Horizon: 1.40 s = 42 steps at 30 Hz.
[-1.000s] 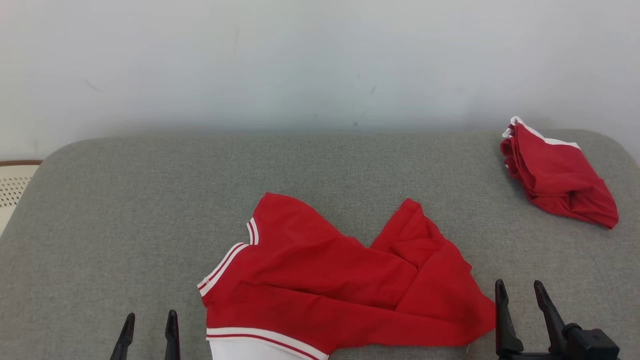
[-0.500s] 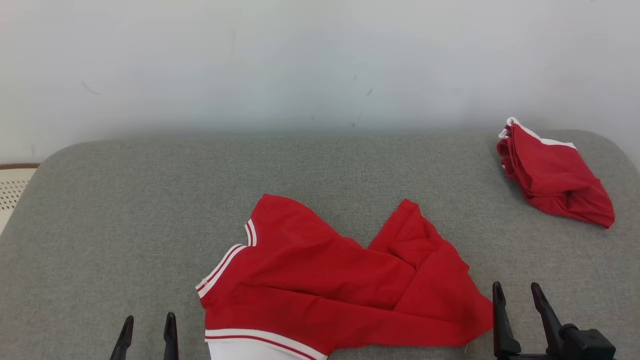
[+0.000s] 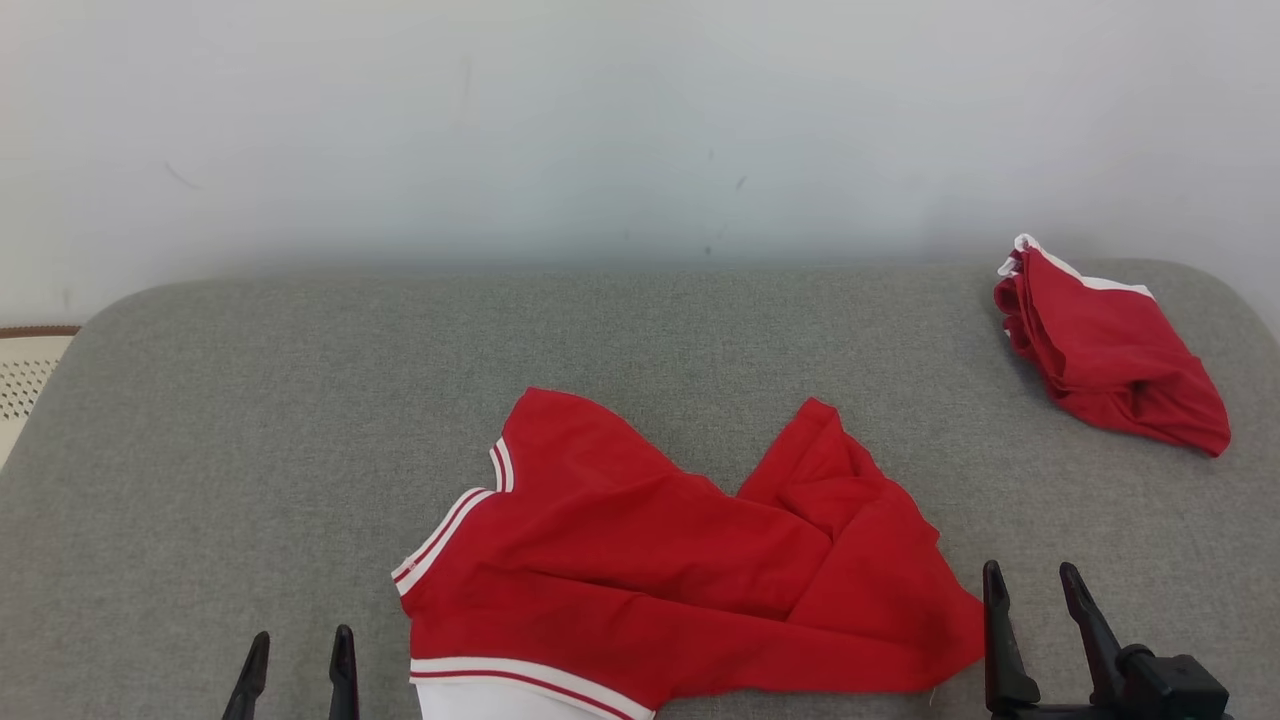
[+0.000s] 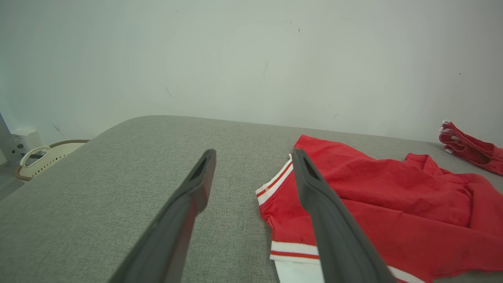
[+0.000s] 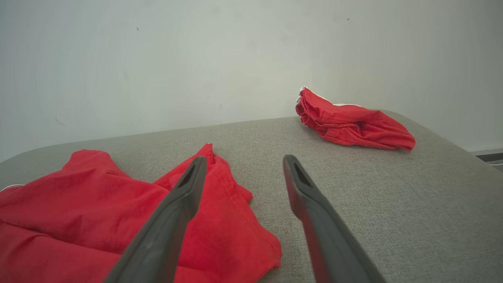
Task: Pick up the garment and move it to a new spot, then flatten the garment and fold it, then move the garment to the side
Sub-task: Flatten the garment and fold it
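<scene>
A crumpled red garment [image 3: 680, 560] with white-striped trim lies at the near middle of the grey padded table [image 3: 300, 420]; it also shows in the left wrist view [image 4: 393, 204] and the right wrist view [image 5: 98, 208]. My left gripper [image 3: 297, 640] stands open at the lower left, apart from the garment's left edge. My right gripper [image 3: 1030, 578] stands open just right of the garment's right corner, empty. In the wrist views the left gripper [image 4: 251, 155] and the right gripper [image 5: 241, 161] have nothing between their fingers.
A second red garment [image 3: 1110, 350], bunched up, lies at the table's far right corner, also seen as a red bundle [image 5: 349, 125] in the right wrist view. A cream perforated basket [image 3: 25, 375] stands beyond the table's left edge. A pale wall runs behind the table.
The head camera shifted slightly, so the whole picture moved a little left. Both grippers stay open and the garments lie where they were.
</scene>
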Available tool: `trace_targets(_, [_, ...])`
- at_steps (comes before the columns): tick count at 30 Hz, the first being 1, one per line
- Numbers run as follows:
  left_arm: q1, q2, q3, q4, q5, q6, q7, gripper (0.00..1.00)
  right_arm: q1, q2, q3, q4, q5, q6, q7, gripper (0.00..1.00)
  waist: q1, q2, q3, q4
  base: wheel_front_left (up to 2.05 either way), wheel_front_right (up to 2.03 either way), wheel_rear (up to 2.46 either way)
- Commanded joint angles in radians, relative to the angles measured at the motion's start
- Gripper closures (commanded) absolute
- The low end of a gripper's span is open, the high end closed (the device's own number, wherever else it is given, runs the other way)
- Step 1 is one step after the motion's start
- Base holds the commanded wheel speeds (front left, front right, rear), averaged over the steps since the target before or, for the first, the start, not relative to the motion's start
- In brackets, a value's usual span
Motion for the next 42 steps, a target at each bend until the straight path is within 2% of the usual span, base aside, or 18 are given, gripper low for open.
trace_targets(1, [0.010, 0.000, -0.002, 0.001, -0.001, 0.004, -0.002, 0.00, -0.004, -0.001, 0.003, 0.001, 0.006, 0.000, -0.002, 0.00, 0.0000, 0.0000, 0.000, 0.000, 0.00, 0.00, 0.00])
trace_targets(13, [0.016, 0.000, -0.006, 0.011, -0.016, 0.002, -0.002, 0.00, -0.002, -0.002, 0.000, 0.006, 0.008, 0.000, -0.002, 0.00, 0.0000, 0.0000, 0.002, -0.003, 0.00, 0.00, 0.00])
trace_targets(21, [0.026, 0.000, -0.087, 0.109, -0.056, -0.037, -0.002, 0.00, -0.023, -0.018, -0.045, 0.042, 0.000, 0.000, 0.007, 0.00, 0.0000, 0.0000, 0.018, 0.004, 0.00, 0.00, 0.00])
trace_targets(32, [-0.004, 0.000, -0.216, 0.308, -0.136, -0.069, -0.003, 0.00, -0.115, -0.027, -0.067, 0.274, 0.033, 0.000, 0.053, 0.00, 0.0000, 0.0000, 0.051, 0.020, 0.00, 0.00, 0.00])
trace_targets(42, [-0.047, 0.000, -0.242, 0.418, -0.179, -0.072, -0.002, 0.00, -0.206, -0.014, -0.045, 0.465, 0.066, 0.000, 0.041, 0.00, 0.0000, 0.0000, 0.078, 0.026, 0.00, 0.00, 0.00])
